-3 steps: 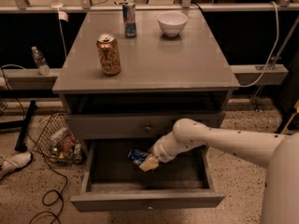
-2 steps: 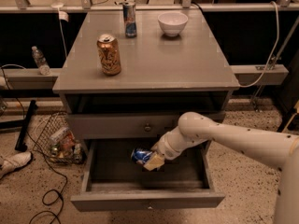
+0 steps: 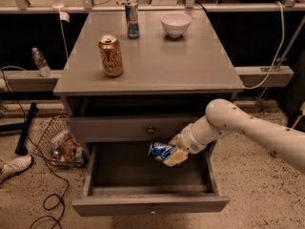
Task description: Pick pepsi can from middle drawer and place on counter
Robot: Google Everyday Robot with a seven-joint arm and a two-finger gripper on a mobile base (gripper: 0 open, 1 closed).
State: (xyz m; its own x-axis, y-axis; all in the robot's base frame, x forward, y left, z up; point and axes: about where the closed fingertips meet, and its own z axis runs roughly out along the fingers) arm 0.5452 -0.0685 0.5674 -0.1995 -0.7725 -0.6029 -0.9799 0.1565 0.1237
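Note:
The pepsi can is dark blue, lying on its side in my gripper, which is shut on it. I hold it in the air above the dark floor of the open middle drawer, just below the knobbed drawer front above. My white arm reaches in from the right. The grey counter is the cabinet top, above the can.
On the counter stand a gold-orange can at the left, a slim blue-silver can at the back and a white bowl. A wire basket of rubbish sits on the floor left of the cabinet. A water bottle stands on the left ledge.
My gripper has lifted the pepsi can up and to the right, from low in the drawer to just under the upper drawer front.

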